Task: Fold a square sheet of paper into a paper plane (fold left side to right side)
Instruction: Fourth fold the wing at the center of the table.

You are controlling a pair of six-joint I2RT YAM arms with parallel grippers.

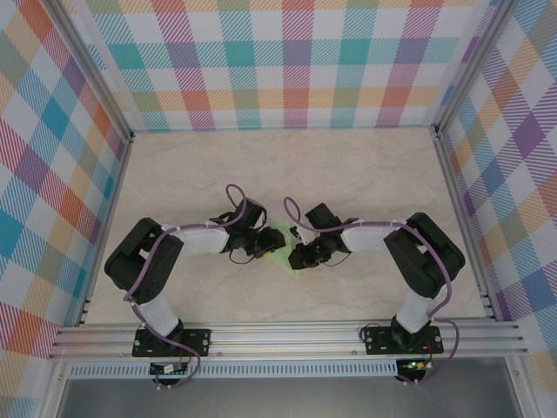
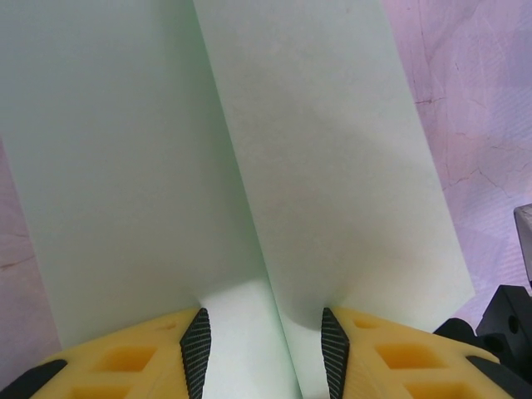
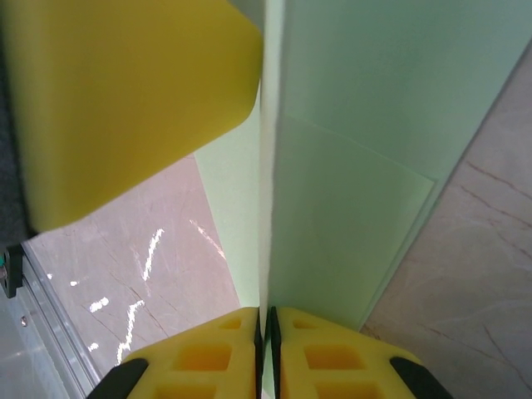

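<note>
- From above, the two arms meet at mid-table, the left gripper (image 1: 265,246) and right gripper (image 1: 303,254) facing each other close together, with a sliver of the square sheet of paper (image 1: 290,261) showing pale green between and just below them
- The left wrist camera gives what the top view hides: the sheet is partly folded, with a crease running from its far edge down toward the jaws and one flap on each side
- The left gripper's jaws stand apart, the black pads (image 2: 197,349) both over the sheet's near part, with the paper lying beneath them
- The right wrist camera shows the sheet edge-on, and the right gripper's jaws are pressed together with the thin paper clamped between them, the sheet running straight away from the grip
- In that same view a blurred yellow finger (image 3: 125,100) of the left gripper sits close to the sheet's left face
- Edges: the sheet's right edge and near corner stand crisp against the marble table (image 2: 490,125), and the right wrist view adds the corner of an overlapping layer
- Room: bare table lies ahead of both grippers toward the checked back wall (image 1: 287,61) and out to either side, and the aluminium rail (image 1: 287,335) lies well apart at the near edge
</note>
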